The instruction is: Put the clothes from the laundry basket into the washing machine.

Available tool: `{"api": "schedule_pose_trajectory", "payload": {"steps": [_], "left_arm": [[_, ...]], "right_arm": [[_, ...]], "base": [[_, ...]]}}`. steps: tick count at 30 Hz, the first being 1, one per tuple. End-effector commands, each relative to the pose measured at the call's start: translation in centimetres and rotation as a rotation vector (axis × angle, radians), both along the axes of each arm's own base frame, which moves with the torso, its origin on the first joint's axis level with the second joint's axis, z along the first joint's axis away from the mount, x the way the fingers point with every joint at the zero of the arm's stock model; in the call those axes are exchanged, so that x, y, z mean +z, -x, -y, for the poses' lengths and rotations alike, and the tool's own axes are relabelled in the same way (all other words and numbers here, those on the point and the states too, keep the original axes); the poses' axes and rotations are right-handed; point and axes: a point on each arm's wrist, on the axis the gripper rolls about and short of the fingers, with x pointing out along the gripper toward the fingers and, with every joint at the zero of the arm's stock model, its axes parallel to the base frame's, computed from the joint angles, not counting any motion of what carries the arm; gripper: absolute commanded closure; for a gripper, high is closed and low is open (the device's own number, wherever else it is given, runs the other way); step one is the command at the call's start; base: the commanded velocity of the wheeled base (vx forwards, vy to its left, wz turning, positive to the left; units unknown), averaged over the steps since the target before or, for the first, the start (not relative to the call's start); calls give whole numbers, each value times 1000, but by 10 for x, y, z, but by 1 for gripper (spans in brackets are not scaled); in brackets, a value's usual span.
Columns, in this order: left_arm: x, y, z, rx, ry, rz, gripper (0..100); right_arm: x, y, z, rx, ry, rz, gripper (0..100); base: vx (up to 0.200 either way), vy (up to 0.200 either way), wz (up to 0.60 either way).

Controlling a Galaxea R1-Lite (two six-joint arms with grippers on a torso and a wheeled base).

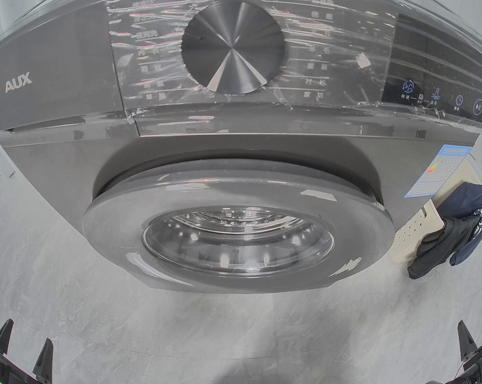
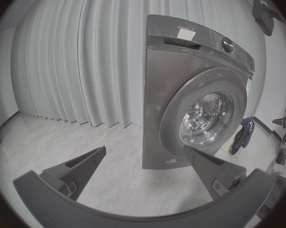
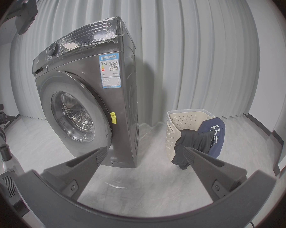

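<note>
Well, my left end effector [image 2: 143,148] hangs empty, fingers spread, facing the washing machine [image 2: 168,111] (door shut). My right end effector [image 3: 144,149], spread and empty too, faces the laundry basket [image 3: 187,119] ahead of it, with clothes [image 3: 193,141] draped over its rim.

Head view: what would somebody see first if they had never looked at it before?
The big grey washing machine stands right in front, its round door shut and the shiny drum showing through it. A large silver dial sits high above the door. On the floor beside the machine, on the robot's right, stands a cream laundry basket with a black garment and a navy garment draped over its rim.
</note>
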Motion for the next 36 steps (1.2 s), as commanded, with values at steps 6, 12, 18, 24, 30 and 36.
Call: {"api": "schedule_pose_trajectory", "payload": {"steps": [6,12,18,24,30,36], "left_arm": [[-4,0,0,2,-1,-3,0],[-4,0,0,2,1,-5,0],[-4,0,0,2,1,-5,0],[-4,0,0,2,1,-5,0],[-4,0,0,0,-2,-3,0],[-4,0,0,0,-1,-3,0]], "right_arm": [[-4,-1,0,-9,-8,-6,0],[65,9,0,14,-15,158,0],[42,-29,-4,232,-46,-220,0],[43,-55,-12,466,-28,-394,0],[57,-90,-25,563,-5,-407,0],[64,-134,-50,637,19,-436,0]], "base": [[0,0,0],[0,0,0],[0,0,0],[0,0,0],[0,0,0],[0,0,0]]}}
